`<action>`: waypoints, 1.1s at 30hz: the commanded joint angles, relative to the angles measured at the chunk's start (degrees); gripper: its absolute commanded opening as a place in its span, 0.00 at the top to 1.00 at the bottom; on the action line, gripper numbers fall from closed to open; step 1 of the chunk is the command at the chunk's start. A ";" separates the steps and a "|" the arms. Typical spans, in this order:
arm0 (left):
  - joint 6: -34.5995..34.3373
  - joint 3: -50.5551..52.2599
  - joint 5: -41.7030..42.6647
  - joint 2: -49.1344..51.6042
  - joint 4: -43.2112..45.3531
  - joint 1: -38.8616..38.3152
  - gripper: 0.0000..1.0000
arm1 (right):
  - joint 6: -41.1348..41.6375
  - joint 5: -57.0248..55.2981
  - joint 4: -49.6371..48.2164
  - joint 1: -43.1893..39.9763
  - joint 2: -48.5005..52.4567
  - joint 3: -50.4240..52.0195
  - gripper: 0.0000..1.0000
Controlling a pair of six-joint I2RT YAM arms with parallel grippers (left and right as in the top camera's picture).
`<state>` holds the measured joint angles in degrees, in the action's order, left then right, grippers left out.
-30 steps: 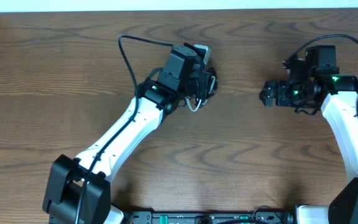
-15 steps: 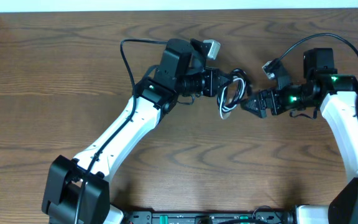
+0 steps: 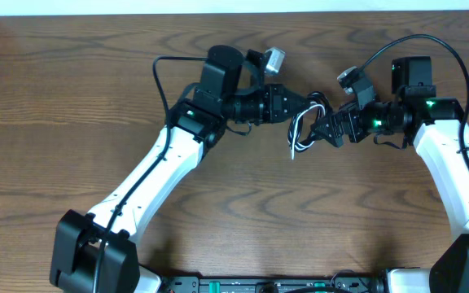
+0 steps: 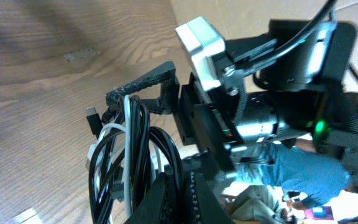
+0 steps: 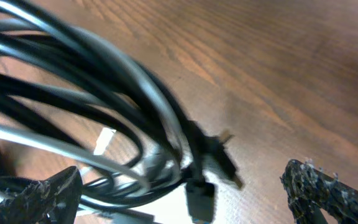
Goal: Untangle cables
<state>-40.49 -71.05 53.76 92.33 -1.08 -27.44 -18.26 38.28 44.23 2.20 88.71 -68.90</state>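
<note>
Brown wooden surface [image 3: 72, 89] fills the overhead view, and both arms meet over its upper middle. You have the cables [image 3: 302, 130] there, between the two arms, as one small bundle of loops. The left arm [image 3: 169, 155] reaches in from its side, and the left jaws are closed on the bundle. In the left wrist view the black cable [image 4: 142, 143] and the white cable [image 4: 127, 143] run side by side through the grip. The surface looks well below them, so I judge that the bundle is held up and not resting. This makes sense, because loops that hang free show more easily where one cable crosses the other.

The right arm [image 3: 446, 155] comes from the opposite side, and the right jaws are spread wide and hold nothing. In the right wrist view the two fingertips [image 5: 42, 196] stand far apart at the bottom corners, with the loops and a small plug [image 5: 197, 198] between them. I think the wide opening lets you take the whole bundle. Whether the right jaws touch a loop, I cannot tell. The next move is to close the right jaws on the bundle and take it over whole.
</note>
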 commanded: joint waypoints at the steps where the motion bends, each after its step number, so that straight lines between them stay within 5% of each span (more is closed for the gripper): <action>1: -3.23 -0.55 3.72 -1.66 0.50 0.85 0.92 | -0.61 -0.83 -1.75 0.33 -0.46 0.31 0.01; 10: -4.85 -0.55 4.87 -1.68 1.29 0.87 0.92 | 4.96 -0.66 -8.76 3.87 -0.37 0.37 0.06; 11: -5.11 -0.55 5.73 -1.68 1.95 0.87 0.93 | 4.94 -0.74 -9.20 4.28 -0.35 0.37 0.14; 13: -5.77 -0.55 6.40 -1.70 2.95 0.94 0.92 | 5.01 -2.67 -9.40 4.74 -0.31 0.37 0.57; 14: -5.75 -0.55 6.45 -1.70 3.32 1.11 0.93 | 6.16 -4.90 -9.31 4.74 -0.31 0.37 0.94; 15: -5.70 -0.55 6.40 -1.70 3.39 1.44 0.92 | 8.39 -8.09 -9.07 4.74 -0.31 0.37 0.99; 22: 3.04 -0.55 -0.57 -1.70 -2.01 3.43 0.92 | 15.69 -20.41 -5.49 2.91 -0.31 0.37 0.99; 30: 14.53 -0.55 -31.34 -1.70 -21.94 3.43 0.92 | 19.10 -24.63 -1.55 -2.43 -0.31 0.37 0.99; 33: 15.74 -0.55 -36.83 -1.70 -24.52 3.43 0.93 | 19.10 -24.26 -0.83 -2.91 -0.31 0.37 0.99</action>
<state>-28.80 -71.11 29.54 91.81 -23.99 -24.21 -0.73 15.25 43.16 -0.69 88.36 -68.60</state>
